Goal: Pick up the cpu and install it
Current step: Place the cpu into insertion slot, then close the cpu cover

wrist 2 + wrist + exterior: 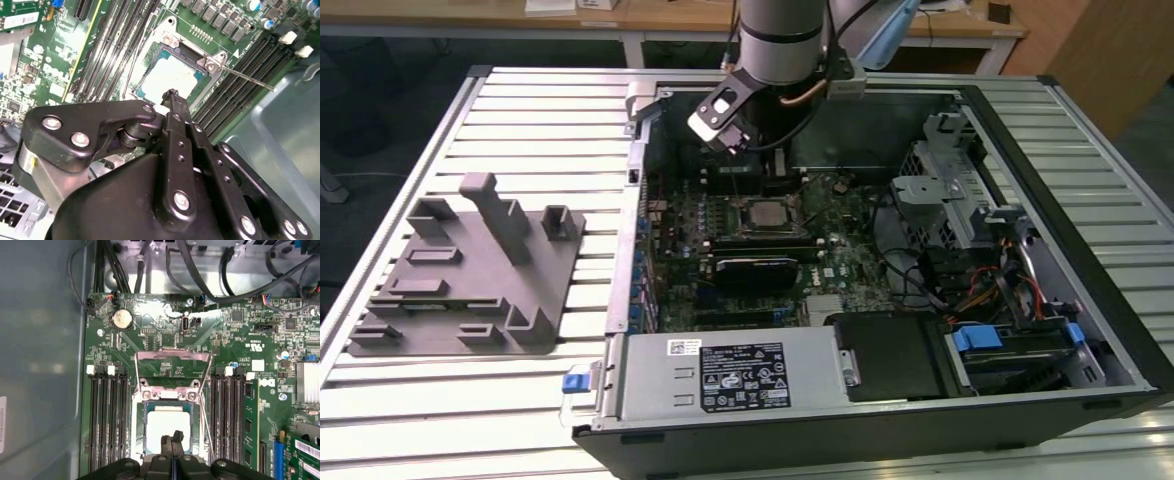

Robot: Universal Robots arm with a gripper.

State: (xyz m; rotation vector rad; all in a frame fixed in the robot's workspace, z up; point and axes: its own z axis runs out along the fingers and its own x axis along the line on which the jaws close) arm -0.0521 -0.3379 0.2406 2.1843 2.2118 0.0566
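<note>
Single arm [781,30] drops in from top centre of exterior view, approx vertical, silver-grey tube w/ black band. Wrist [767,85] sits below it, tool end pointing down. Gripper [175,438] is black, seen from behind in both wrist views. Fingers [176,107] are pressed tip to tip, w/ just a thin seam btw them. Linkage bars [180,200] are folded in close, bolts showing.

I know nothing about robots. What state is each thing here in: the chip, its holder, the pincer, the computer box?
cpu: lying flat in its socket, uncovered.
socket cover frame: flipped up, open.
socket lever: unlatched, swung out from the socket.
pincer: shut, holding nothing, tips right over the cpu.
computer case: lying on its side, open.
</note>
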